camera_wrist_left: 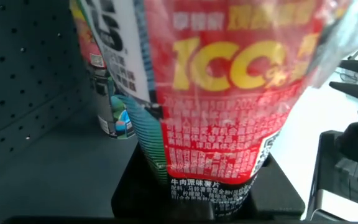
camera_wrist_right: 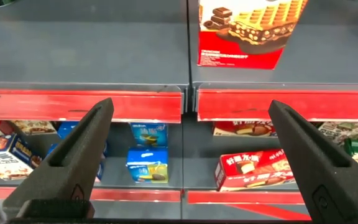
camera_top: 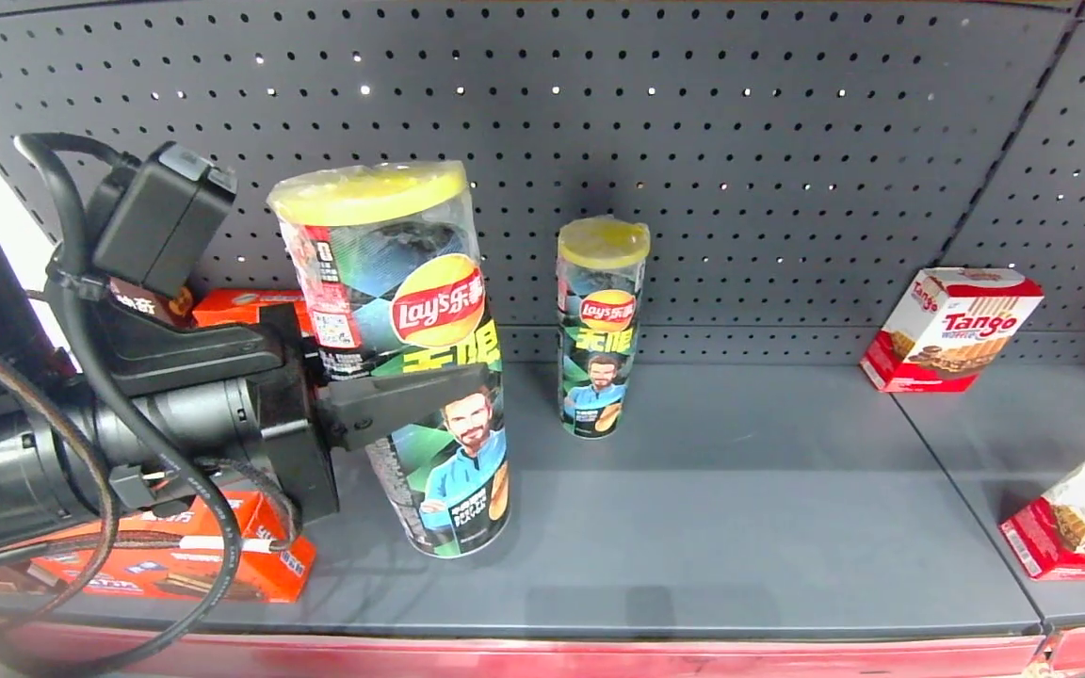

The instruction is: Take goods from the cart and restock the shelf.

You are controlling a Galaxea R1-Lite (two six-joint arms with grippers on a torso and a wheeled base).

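Observation:
A tall chip can (camera_top: pixel 401 348) with a yellow lid is held at mid-height by my left gripper (camera_top: pixel 415 388), which is shut on it. The can leans slightly, and its base is low over the front part of the grey shelf (camera_top: pixel 750 527); I cannot tell whether it touches. In the left wrist view the same can (camera_wrist_left: pixel 222 106) is right in front of the camera. A second, matching chip can (camera_top: pixel 599 330) stands upright farther back near the pegboard; this second can (camera_wrist_left: pixel 107 102) also appears in the left wrist view. My right gripper (camera_wrist_right: pixel 191 174) is open and holds nothing, facing the shelf's red front rail (camera_wrist_right: pixel 135 104).
Orange snack boxes (camera_top: pixel 213 565) lie at the shelf's left, under and behind my left arm. Red-and-white wafer boxes (camera_top: pixel 952 328) (camera_top: pixel 1084 513) sit at the right; one wafer box (camera_wrist_right: pixel 244 31) is near the shelf edge. A lower shelf holds several packages (camera_wrist_right: pixel 146 163).

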